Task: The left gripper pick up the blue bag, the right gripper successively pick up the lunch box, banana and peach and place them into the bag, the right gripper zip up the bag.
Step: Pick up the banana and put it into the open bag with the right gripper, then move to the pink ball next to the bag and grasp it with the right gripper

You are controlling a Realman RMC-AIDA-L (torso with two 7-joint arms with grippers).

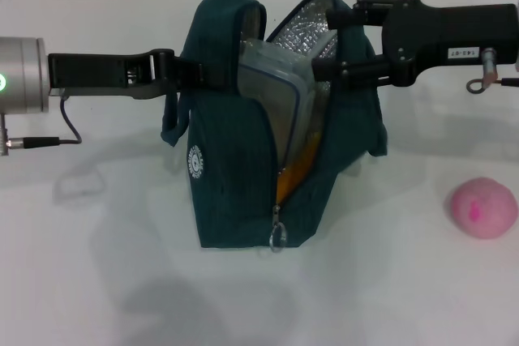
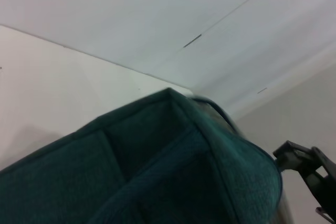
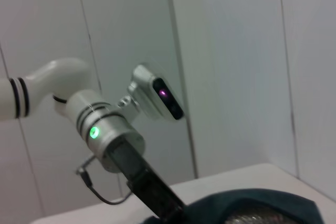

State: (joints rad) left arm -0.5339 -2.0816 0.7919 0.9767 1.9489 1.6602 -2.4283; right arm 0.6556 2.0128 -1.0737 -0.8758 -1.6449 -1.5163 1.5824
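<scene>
Blue bag between both grippers

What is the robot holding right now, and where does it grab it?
The left gripper holds the blue bag by its upper left side near a handle. The right gripper is at the bag's open mouth; it is open and holds nothing.

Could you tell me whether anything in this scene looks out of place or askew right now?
Only slightly: the lunch box sits tilted in the blue bag rather than flat, with the banana wedged beside it. The peach lies outside on the table. Nothing looks spilled or damaged.
</scene>
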